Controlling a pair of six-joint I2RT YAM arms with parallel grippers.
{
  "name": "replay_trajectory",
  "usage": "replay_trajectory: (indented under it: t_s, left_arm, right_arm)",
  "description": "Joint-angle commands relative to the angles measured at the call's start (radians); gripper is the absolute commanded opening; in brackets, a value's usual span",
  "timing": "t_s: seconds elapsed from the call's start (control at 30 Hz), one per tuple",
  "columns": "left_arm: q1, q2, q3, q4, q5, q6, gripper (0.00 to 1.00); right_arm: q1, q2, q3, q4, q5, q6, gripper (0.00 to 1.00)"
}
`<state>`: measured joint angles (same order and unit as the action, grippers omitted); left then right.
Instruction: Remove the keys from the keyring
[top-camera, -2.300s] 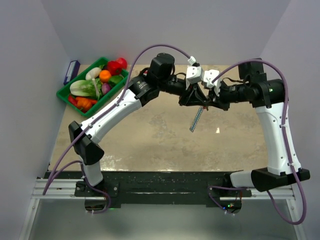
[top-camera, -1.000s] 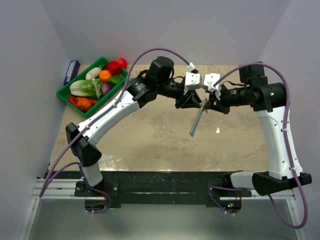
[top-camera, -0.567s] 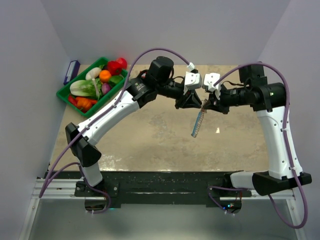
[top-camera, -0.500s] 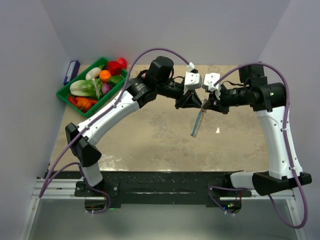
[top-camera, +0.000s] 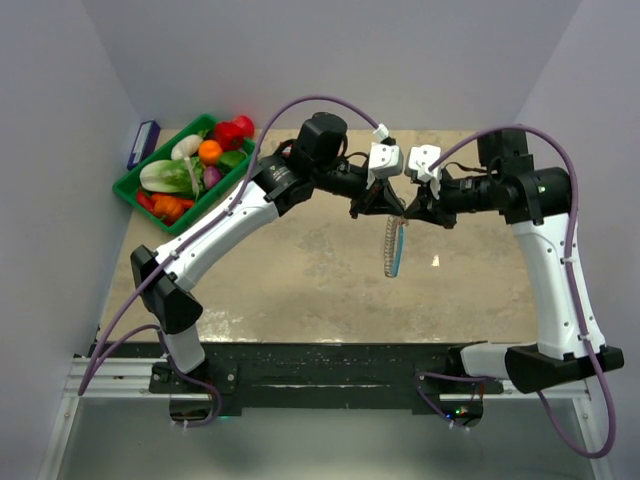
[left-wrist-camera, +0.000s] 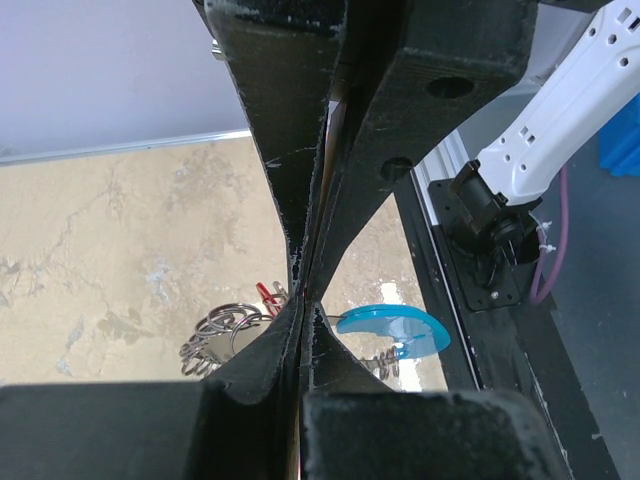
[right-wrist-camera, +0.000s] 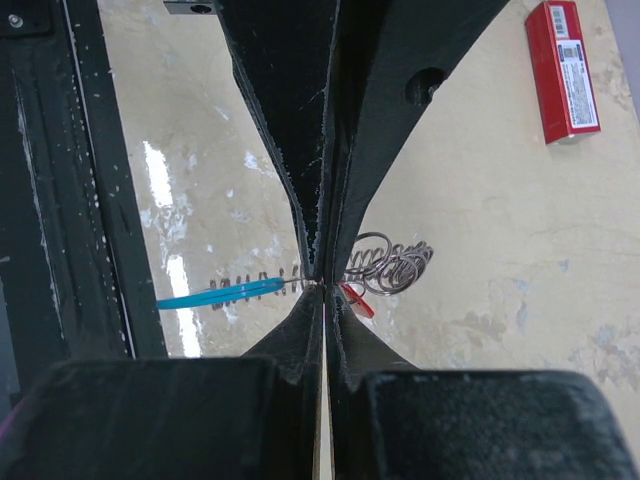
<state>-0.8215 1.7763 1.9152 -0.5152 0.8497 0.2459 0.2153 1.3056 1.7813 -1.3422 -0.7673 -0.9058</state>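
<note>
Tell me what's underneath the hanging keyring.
Only bare mottled beige tabletop shows below the floppy blue-and-silver keyring. The black left end effector and right end effector, shut at its top, hide the spot beneath them.

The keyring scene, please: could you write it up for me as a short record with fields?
keyring: hanging above the table, pinched at its top by both grippers
keys: none visible
left gripper: shut on keyring
right gripper: shut on keyring
table: red box, green bin of toy vegetables
</note>
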Motion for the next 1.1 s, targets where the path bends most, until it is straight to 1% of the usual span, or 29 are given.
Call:
replay_trajectory:
  t_s: [0.0, 0.07, 0.23, 0.27, 0.3, 0.33, 0.4, 0.43, 0.5, 0.57, 0.6, 0.63, 0.7, 0.73, 0.77, 0.83, 0.87, 0.93, 0.97, 1.0, 1.03, 1.07]
  left_arm:
    - [-0.015, -0.012, 0.008, 0.035, 0.034, -0.007, 0.00]
    - [-0.018, -0.011, 0.008, 0.032, 0.023, -0.005, 0.00]
    - [-0.008, -0.028, -0.005, 0.059, 0.009, -0.042, 0.00]
    - [-0.004, -0.031, -0.007, 0.072, 0.009, -0.062, 0.00]
    - [0.010, -0.034, -0.013, 0.101, 0.021, -0.103, 0.00]
    - [0.018, -0.038, -0.016, 0.118, 0.031, -0.124, 0.00]
    - [0.036, -0.046, -0.021, 0.145, 0.040, -0.158, 0.00]
    - [0.042, -0.048, -0.024, 0.153, 0.045, -0.168, 0.00]
    - [0.064, -0.058, -0.039, 0.184, 0.075, -0.201, 0.00]
    - [0.082, -0.066, -0.070, 0.243, 0.109, -0.238, 0.00]
    - [0.100, -0.075, -0.082, 0.269, 0.141, -0.296, 0.00]
    - [0.108, -0.080, -0.093, 0.291, 0.155, -0.318, 0.00]
    - [0.128, -0.090, -0.120, 0.354, 0.199, -0.382, 0.00]
    - [0.134, -0.094, -0.130, 0.375, 0.213, -0.405, 0.00]
    - [0.139, -0.095, -0.146, 0.423, 0.228, -0.459, 0.00]
    - [0.145, -0.098, -0.163, 0.478, 0.278, -0.517, 0.00]
    - [0.147, -0.098, -0.183, 0.573, 0.294, -0.601, 0.00]
    - [0.147, -0.094, -0.211, 0.682, 0.344, -0.706, 0.00]
    - [0.147, -0.094, -0.244, 0.804, 0.356, -0.814, 0.00]
    - [0.145, -0.092, -0.261, 0.864, 0.376, -0.862, 0.00]
    - [0.147, -0.091, -0.275, 0.920, 0.382, -0.905, 0.00]
    - [0.147, -0.089, -0.300, 1.008, 0.387, -0.975, 0.00]
  right_arm:
    - [0.004, -0.032, 0.006, 0.072, -0.061, 0.025, 0.00]
    - [0.002, -0.032, 0.012, 0.074, -0.066, 0.025, 0.00]
    - [0.002, -0.091, -0.029, 0.172, -0.027, 0.074, 0.01]
    - [0.002, -0.103, -0.043, 0.182, -0.023, 0.087, 0.10]
    - [0.001, -0.112, -0.049, 0.208, -0.020, 0.096, 0.16]
    - [-0.005, -0.127, -0.057, 0.218, -0.021, 0.113, 0.26]
    - [-0.025, -0.138, -0.054, 0.225, -0.041, 0.114, 0.31]
    - [-0.036, -0.140, -0.046, 0.227, -0.064, 0.120, 0.36]
    - [-0.082, -0.149, -0.040, 0.230, -0.101, 0.120, 0.40]
    - [-0.114, -0.152, -0.049, 0.232, -0.157, 0.116, 0.41]
    - [-0.141, -0.155, -0.059, 0.229, -0.176, 0.110, 0.40]
    - [-0.149, -0.155, -0.081, 0.221, -0.196, 0.087, 0.38]
    - [-0.156, -0.155, -0.115, 0.213, -0.234, 0.068, 0.36]
    - [-0.156, -0.160, -0.158, 0.221, -0.250, 0.061, 0.36]
    - [-0.156, -0.164, -0.183, 0.232, -0.262, 0.061, 0.36]
    - [-0.156, -0.187, -0.261, 0.288, -0.296, 0.064, 0.37]
    - [-0.154, -0.196, -0.282, 0.313, -0.312, 0.074, 0.37]
    - [-0.151, -0.227, -0.331, 0.374, -0.339, 0.093, 0.40]
    - [-0.148, -0.239, -0.347, 0.406, -0.339, 0.119, 0.41]
    - [-0.148, -0.250, -0.364, 0.472, -0.345, 0.143, 0.41]
    - [-0.146, -0.273, -0.393, 0.494, -0.354, 0.171, 0.42]
    - [-0.148, -0.285, -0.411, 0.527, -0.360, 0.203, 0.42]
